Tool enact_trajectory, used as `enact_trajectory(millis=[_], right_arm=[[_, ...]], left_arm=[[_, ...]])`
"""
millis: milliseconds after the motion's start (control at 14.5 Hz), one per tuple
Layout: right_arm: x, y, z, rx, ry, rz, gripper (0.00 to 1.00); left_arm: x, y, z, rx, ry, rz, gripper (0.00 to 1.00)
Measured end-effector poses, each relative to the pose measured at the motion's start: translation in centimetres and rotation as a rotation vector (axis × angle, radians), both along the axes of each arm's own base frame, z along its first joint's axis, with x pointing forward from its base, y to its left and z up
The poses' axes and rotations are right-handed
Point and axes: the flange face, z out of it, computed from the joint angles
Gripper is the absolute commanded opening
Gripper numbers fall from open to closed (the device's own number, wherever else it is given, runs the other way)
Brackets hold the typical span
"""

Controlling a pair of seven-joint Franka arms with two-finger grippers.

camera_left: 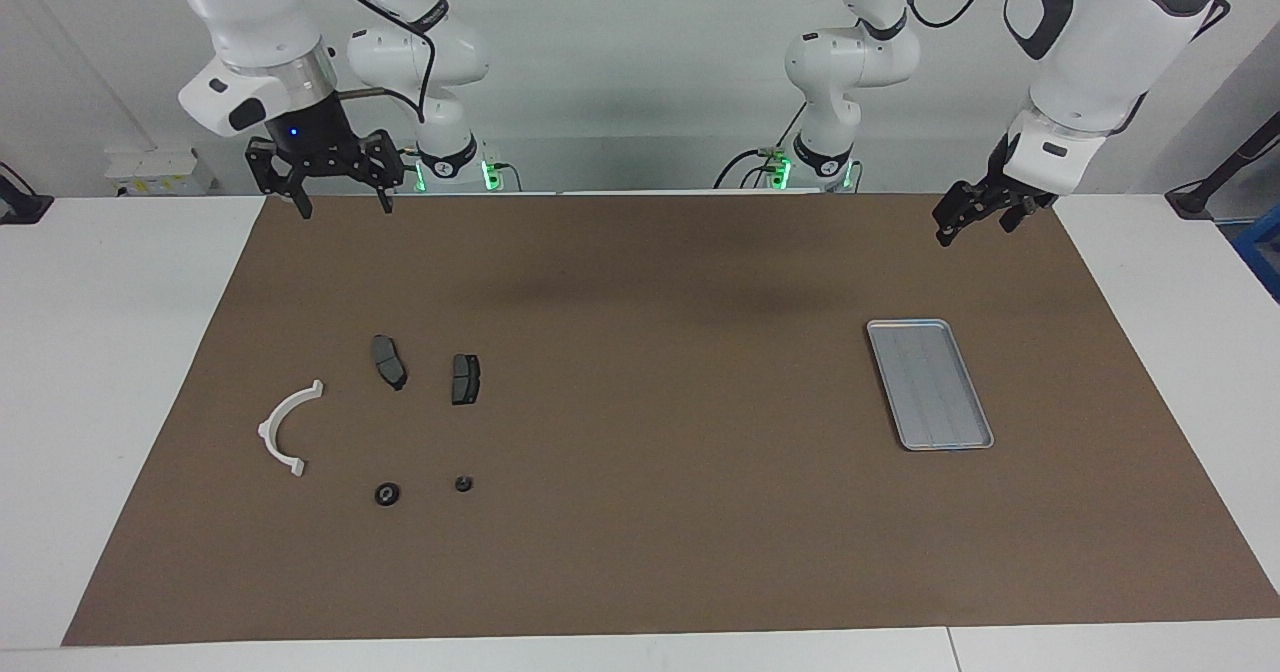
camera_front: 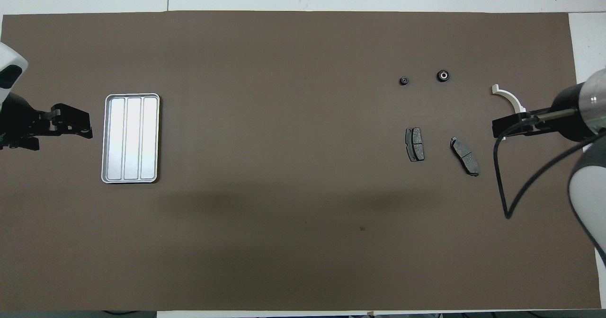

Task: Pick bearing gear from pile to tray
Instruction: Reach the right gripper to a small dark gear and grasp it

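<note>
Facing view: right pincer hangs up in the air over the brown mat's edge at the robots' end, fingers spread wide, nothing between them. Left pincer is also in the air, over the mat's corner at the left arm's end, above bare mat near the tray; this arm waits, fingers apart, holding nothing. Tray lies flat on the mat w/ nothing in it. The pile sits toward the right arm's end of the bench: white curved bracket, two dark brake-pad shapes side by side nearer the robots, and two small black round pieces farther from the robots, the larger round piece and the smaller round piece, apart from each other. All untouched.

Overhead view: left pincer just beside the tray, not over it. Right pincer covers part of the bracket from above. Pads and round pieces lie clear of both pincers.
</note>
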Motion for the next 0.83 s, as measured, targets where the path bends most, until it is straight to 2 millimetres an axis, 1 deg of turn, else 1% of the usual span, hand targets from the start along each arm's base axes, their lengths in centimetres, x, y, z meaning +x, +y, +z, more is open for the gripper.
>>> enact_trajectory(millis=[138, 345, 552, 690, 828], right_arm=[[2.7, 0.8, -4.3, 0.0, 0.017, -0.004, 1.0], [6.7, 2.6, -12.1, 0.0, 0.033, -0.031, 1.0], [9.9, 3.9, -19.0, -0.001, 0.017, -0.055, 1.0], [11.8, 5.0, -22.5, -0.015, 0.034, -0.07, 1.0], [14.1, 6.2, -25.3, -0.029, 0.04, -0.097, 1.0]], left_arm=[[0.0, 0.0, 0.0, 0.0, 0.0, 0.0, 1.0], [0.0, 0.0, 0.0, 0.0, 0.0, 0.0, 1.0], [0.0, 0.0, 0.0, 0.0, 0.0, 0.0, 1.0], [0.0, 0.0, 0.0, 0.0, 0.0, 0.0, 1.0], [0.0, 0.0, 0.0, 0.0, 0.0, 0.0, 1.0]])
